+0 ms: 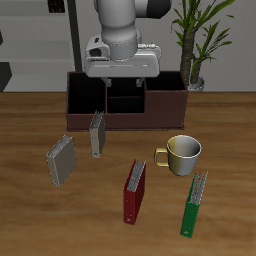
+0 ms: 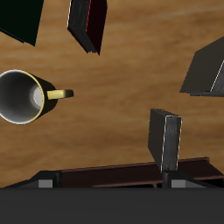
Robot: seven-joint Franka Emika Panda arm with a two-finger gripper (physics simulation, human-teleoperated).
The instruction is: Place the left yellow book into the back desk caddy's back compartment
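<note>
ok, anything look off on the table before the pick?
Nothing broken or spilled. The left yellow book stands upright before the back desk caddy, untouched; the gripper is open above the caddy. Only oddity: the left yellow book sits skewed against the rest.

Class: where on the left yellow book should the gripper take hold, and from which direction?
Probably the top edge of the left yellow book, approached from straight above, with the jaws closing across its thin width onto the two covers. It stands upright and slim, its top is free, and the back desk caddy stands close behind.
</note>
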